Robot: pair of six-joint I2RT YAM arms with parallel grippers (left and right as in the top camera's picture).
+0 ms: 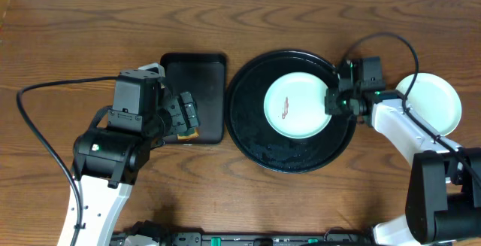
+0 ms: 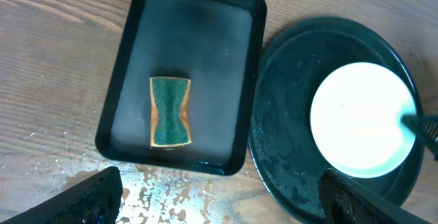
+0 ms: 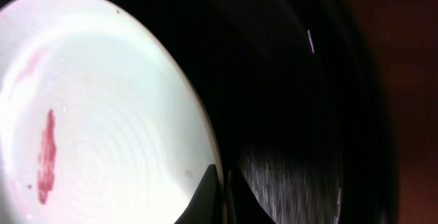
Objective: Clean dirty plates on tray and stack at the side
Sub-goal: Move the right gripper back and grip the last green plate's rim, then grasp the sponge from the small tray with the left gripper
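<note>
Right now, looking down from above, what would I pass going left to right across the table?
A rectangular black tray → round black tray holding smeared plate → right tool at its rim → second plate on wood.

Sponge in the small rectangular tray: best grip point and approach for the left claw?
Pinch the sponge across its narrow waist, on the two concave long edges, coming straight down from above. It lies flat in the rectangular tray, apart from its walls; the raised rim blocks side approaches.

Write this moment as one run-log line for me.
right gripper: shut on rim of smeared plate | plate location: round tray | left gripper: open over sponge in rectangular tray | second plate: on table
</note>
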